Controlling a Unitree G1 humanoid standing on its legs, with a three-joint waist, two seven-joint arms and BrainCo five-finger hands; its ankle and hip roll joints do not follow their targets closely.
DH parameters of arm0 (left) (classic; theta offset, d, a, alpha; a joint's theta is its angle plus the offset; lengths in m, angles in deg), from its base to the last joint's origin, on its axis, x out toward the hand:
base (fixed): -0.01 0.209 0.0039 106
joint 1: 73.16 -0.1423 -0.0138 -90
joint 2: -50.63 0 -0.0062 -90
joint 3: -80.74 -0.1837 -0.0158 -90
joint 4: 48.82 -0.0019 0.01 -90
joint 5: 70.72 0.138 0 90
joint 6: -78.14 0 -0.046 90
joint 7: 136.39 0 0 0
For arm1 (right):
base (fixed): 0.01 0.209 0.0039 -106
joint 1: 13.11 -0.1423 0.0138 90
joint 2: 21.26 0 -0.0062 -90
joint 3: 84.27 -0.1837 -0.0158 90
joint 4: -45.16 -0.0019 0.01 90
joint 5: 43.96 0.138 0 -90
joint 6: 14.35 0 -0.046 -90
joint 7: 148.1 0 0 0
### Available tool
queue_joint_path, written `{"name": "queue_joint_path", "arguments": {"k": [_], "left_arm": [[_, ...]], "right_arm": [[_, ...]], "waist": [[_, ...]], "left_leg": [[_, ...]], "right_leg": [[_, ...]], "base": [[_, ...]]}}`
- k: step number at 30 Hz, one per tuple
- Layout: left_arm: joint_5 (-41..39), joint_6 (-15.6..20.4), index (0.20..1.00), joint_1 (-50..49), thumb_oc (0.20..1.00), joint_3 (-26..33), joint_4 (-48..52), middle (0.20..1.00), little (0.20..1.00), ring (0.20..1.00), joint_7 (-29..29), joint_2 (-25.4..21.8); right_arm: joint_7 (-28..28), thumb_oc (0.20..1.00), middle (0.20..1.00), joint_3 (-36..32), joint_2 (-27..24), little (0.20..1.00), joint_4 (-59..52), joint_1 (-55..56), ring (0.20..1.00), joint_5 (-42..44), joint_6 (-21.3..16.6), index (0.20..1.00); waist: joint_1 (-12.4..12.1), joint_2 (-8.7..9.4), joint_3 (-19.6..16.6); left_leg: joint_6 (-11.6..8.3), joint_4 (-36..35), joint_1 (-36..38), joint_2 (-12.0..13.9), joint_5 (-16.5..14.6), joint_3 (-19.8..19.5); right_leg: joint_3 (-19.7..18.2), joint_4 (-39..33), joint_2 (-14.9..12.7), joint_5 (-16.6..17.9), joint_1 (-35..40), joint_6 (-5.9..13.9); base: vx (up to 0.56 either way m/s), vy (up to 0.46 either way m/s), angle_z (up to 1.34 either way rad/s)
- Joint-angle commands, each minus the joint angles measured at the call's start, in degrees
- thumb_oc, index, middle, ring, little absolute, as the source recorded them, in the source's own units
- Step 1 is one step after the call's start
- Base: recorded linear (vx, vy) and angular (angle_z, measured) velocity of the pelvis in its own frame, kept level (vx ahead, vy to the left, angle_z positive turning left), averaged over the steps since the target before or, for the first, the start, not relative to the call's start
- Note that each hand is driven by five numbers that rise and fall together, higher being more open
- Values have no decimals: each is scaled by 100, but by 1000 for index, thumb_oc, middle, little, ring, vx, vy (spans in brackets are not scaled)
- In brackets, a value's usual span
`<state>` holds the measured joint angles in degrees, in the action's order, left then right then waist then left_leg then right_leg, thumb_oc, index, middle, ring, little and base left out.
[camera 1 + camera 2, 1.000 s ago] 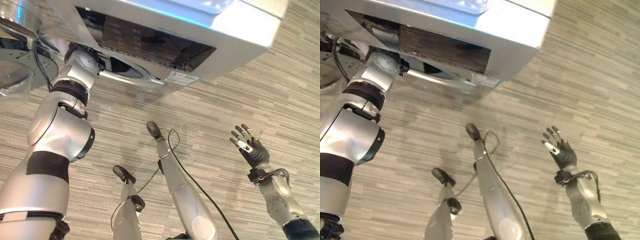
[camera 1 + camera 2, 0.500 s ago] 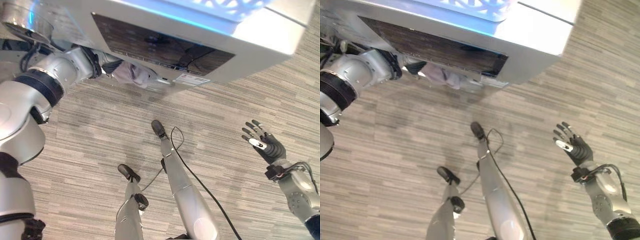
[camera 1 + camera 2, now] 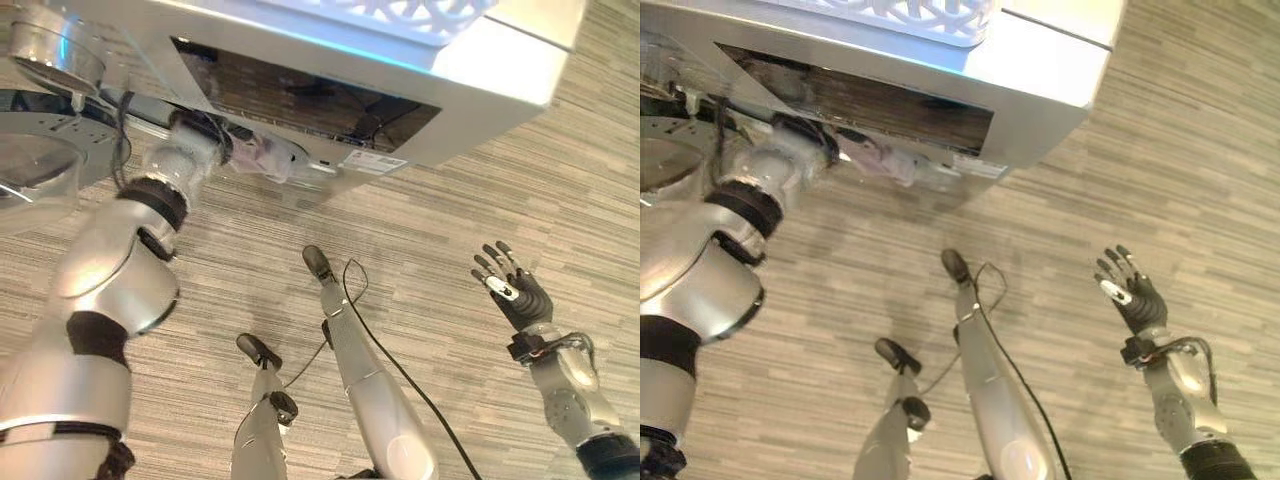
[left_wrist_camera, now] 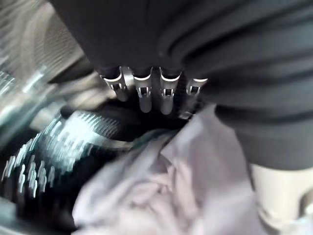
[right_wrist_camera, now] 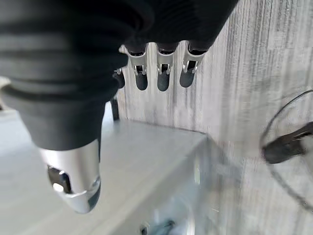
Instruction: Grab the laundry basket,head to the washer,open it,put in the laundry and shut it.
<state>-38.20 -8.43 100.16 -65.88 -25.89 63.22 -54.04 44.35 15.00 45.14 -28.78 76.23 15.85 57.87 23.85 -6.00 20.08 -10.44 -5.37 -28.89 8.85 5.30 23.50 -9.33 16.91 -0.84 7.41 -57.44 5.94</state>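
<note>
Left arm reaching forward, left hand open with fingers spread; right hand hovering raised, fingers spreading straight.

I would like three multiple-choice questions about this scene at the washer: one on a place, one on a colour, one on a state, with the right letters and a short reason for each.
1. Where is the left hand?
A. at the washer's open mouth
B. flat on the floor
C. on top of the washer

2. What colour is the laundry at the opening?
A. bright red
B. pale lilac-white
C. black

3. How is the right hand?
A. closed on a basket handle
B. pressing the door
C. open, holding nothing

Answers:
1 A: the left hand reaches into the washer above its dark drum.
2 B: the laundry is a pale bundle.
3 C: the right hand has spread fingers over the floor.
</note>
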Motion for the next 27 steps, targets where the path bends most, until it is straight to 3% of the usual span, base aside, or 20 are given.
{"name": "queue_joint_path", "arguments": {"k": [1,4,5,7,8,12,13,14,16,17,20,21,27], "left_arm": [[-402,78,1000,176,1000,700,514,1000,1000,1000,-17,84],[-461,112,1000,-356,1000,962,1316,1000,1000,1000,-207,-71],[-541,107,1000,-1074,1000,1358,2144,1000,1000,1000,-376,-225],[-586,32,1000,-1966,1000,1884,2909,1000,1000,1000,-511,-278],[-603,16,1000,-2376,1000,2101,3188,1000,1000,1000,-606,-275],[-1115,9,1000,-4545,1000,3057,4447,1000,1000,1000,-1136,-15],[-1113,0,1000,-4570,1000,3077,4473,1000,1000,1000,-1147,-25],[-1613,96,1000,-5524,1000,3370,4913,1000,1000,1000,-1398,171],[-1929,152,1000,-5990,1000,3453,5153,1000,1000,1000,-1561,244],[-2589,339,1000,-6688,1000,3505,5479,1000,1000,1000,-1851,326],[-3244,535,1000,-7309,1000,3330,5638,1000,1000,1000,-1988,282],[-3570,645,1000,-7592,1000,3198,5780,1000,1000,1000,-2015,179],[-3994,671,1000,-8288,1000,3061,6028,1000,1000,1000,-2274,-161]], "right_arm": [[-43,1000,1000,33,-232,1000,-156,299,1000,-90,-191,1000],[-50,1000,1000,127,-131,1000,-130,376,1000,-183,-59,1000],[-110,1000,1000,267,-38,1000,-34,366,1000,-483,113,1000],[-154,1000,1000,396,28,1000,41,306,1000,-832,214,1000],[-213,1000,1000,434,36,1000,58,221,1000,-1029,258,1000],[-503,1000,1000,519,230,1000,357,-400,1000,-2023,534,1000],[-507,1000,1000,535,230,1000,359,-405,1000,-2027,534,1000],[-706,1000,1000,523,325,1000,573,-725,1000,-2487,665,1000],[-834,1000,1000,604,378,1000,866,-985,1000,-2727,730,1000],[-1117,1000,1000,736,424,1000,1538,-1480,1000,-3346,889,1000],[-1504,1000,1000,1115,316,1000,2830,-2491,1000,-4252,1106,1000],[-1750,1000,1000,1378,292,1000,3919,-3332,1000,-4523,1179,1000],[-1888,1000,1000,1639,490,1000,5769,-4848,1000,-4877,1320,1000]], "waist": [[133,-431,193],[18,-443,230],[-157,-452,266],[-286,-450,284],[-352,-413,296],[-644,-433,276],[-629,-432,277],[-764,-437,232],[-827,-432,187],[-993,-448,83],[-1220,-466,-3],[-1417,-509,-19],[-1870,-670,-47]], "left_leg": [[-218,37,1135,715,-45,-623],[-196,37,1158,680,-55,-679],[-185,37,1176,649,-79,-719],[-172,37,1181,625,-77,-776],[-169,37,1126,623,32,-782],[-126,37,1160,592,9,-886],[-126,37,1162,594,9,-889],[-98,37,1191,578,4,-920],[-75,37,1218,572,-25,-944],[-28,37,1275,550,-62,-993],[58,37,1453,513,-111,-1118],[117,43,1559,470,-111,-1261],[170,44,1595,405,-141,-1587]], "right_leg": [[227,652,-14,-828,-178,464],[245,592,-81,-840,-35,457],[272,536,-163,-853,113,447],[294,527,-198,-863,186,428],[299,477,-193,-703,171,368],[368,406,-272,-700,362,330],[372,402,-273,-700,369,331],[411,373,-304,-702,468,304],[458,331,-337,-699,580,292],[529,236,-402,-691,815,259],[664,138,-492,-716,1226,213],[785,109,-588,-763,1491,176],[1028,181,-786,-852,1806,184]], "base": [[-53,8,12],[-50,6,10],[-48,6,12],[-81,-21,19],[-99,-50,25],[-47,4,25],[-29,35,26],[-35,24,24],[-38,7,17],[-35,-9,23],[-39,-12,25],[-67,-21,50],[-40,20,45]]}}
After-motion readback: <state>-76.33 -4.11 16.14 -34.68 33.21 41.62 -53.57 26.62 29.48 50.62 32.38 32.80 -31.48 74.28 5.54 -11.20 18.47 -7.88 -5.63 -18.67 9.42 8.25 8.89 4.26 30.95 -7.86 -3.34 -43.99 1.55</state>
